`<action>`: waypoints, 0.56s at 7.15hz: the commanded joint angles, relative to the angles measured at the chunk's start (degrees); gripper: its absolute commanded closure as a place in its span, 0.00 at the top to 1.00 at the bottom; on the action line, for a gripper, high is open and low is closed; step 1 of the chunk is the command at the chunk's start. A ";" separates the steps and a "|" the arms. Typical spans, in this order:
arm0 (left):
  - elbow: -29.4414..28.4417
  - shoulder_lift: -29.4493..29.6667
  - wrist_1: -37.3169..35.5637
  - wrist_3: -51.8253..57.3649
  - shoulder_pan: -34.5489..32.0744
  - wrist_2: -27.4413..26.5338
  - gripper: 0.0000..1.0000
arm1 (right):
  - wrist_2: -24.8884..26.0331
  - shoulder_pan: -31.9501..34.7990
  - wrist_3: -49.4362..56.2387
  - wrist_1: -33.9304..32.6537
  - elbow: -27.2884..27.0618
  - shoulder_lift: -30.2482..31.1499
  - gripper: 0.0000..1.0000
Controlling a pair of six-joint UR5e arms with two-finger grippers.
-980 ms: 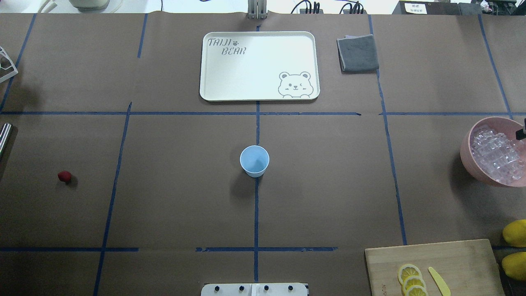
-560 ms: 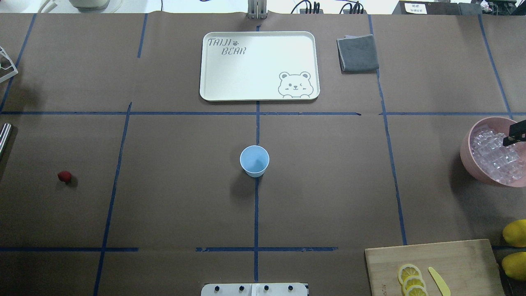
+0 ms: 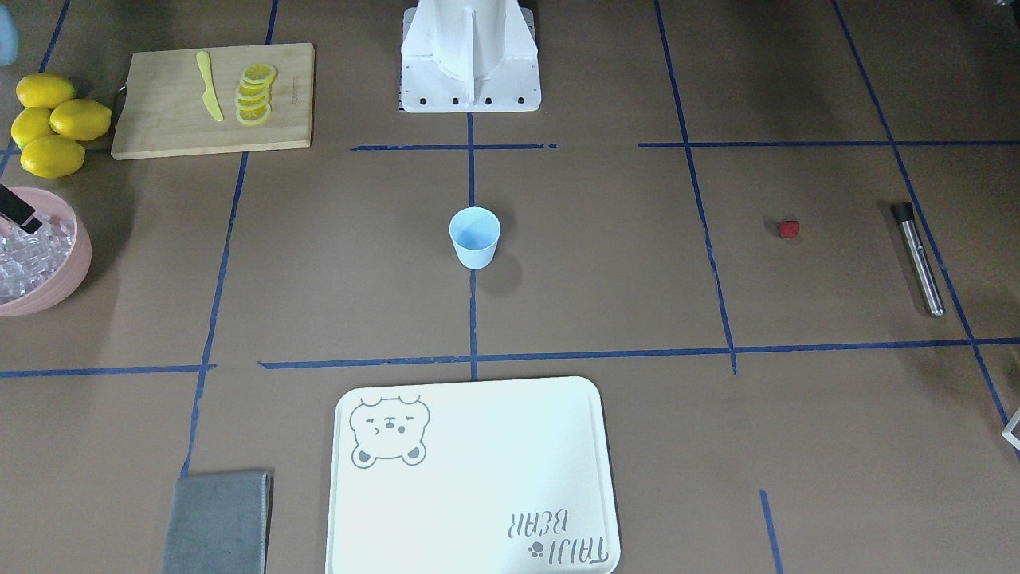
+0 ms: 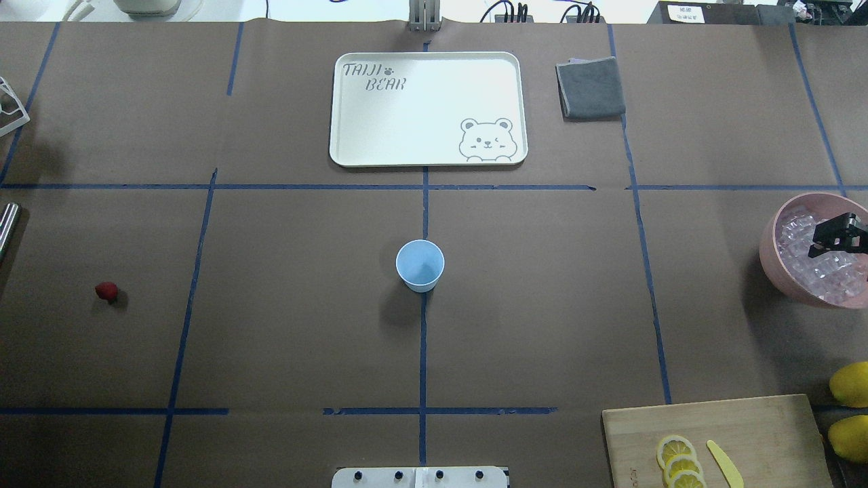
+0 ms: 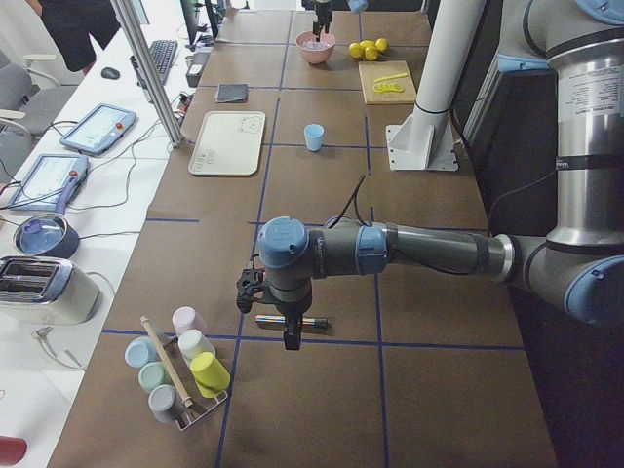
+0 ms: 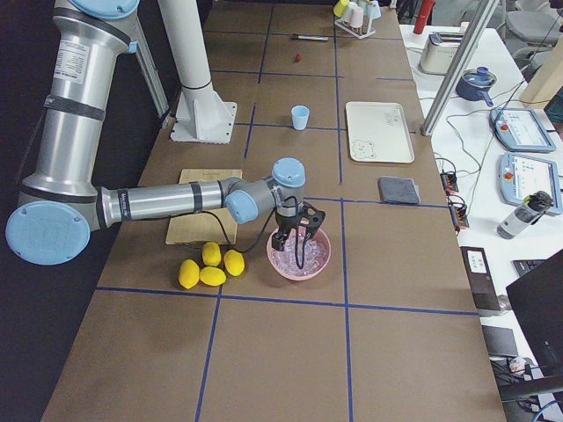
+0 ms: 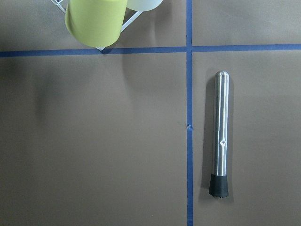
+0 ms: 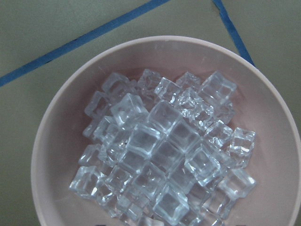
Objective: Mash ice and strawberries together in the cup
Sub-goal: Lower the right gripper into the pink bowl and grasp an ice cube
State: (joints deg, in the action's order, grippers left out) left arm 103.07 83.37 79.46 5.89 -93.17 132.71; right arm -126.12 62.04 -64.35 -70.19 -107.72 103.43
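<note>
The pale blue cup (image 4: 420, 264) stands upright at the table's middle and looks empty; it also shows in the front view (image 3: 475, 236). The strawberry (image 4: 106, 291) lies alone at the far left. The ice (image 8: 160, 155) fills the pink bowl (image 4: 770, 251) at the right edge. My right gripper (image 4: 839, 236) hangs over the ice, fingers spread and empty. My left gripper (image 5: 290, 336) shows only in the left side view, over a steel muddler (image 7: 219, 132) that lies on the table; I cannot tell whether it is open or shut.
A white bear tray (image 4: 427, 108) and a grey cloth (image 4: 590, 88) lie at the far side. A cutting board (image 4: 746, 434) with lemon slices and a yellow knife is at the near right, whole lemons (image 3: 52, 119) beside it. A rack of coloured cups (image 5: 180, 375) stands at the left end.
My right gripper has come in from the right edge and now reaches further left over the ice bowl. The cup and the strawberry have not moved.
</note>
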 commanded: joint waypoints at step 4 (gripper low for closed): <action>0.02 -0.05 0.00 0.00 0.00 0.00 1.00 | 1.93 -2.09 -0.60 0.41 2.51 -1.30 0.91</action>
State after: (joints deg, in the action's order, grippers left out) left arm 103.08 83.32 79.45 5.89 -93.16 132.71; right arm -124.38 60.15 -64.94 -69.79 -105.73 102.39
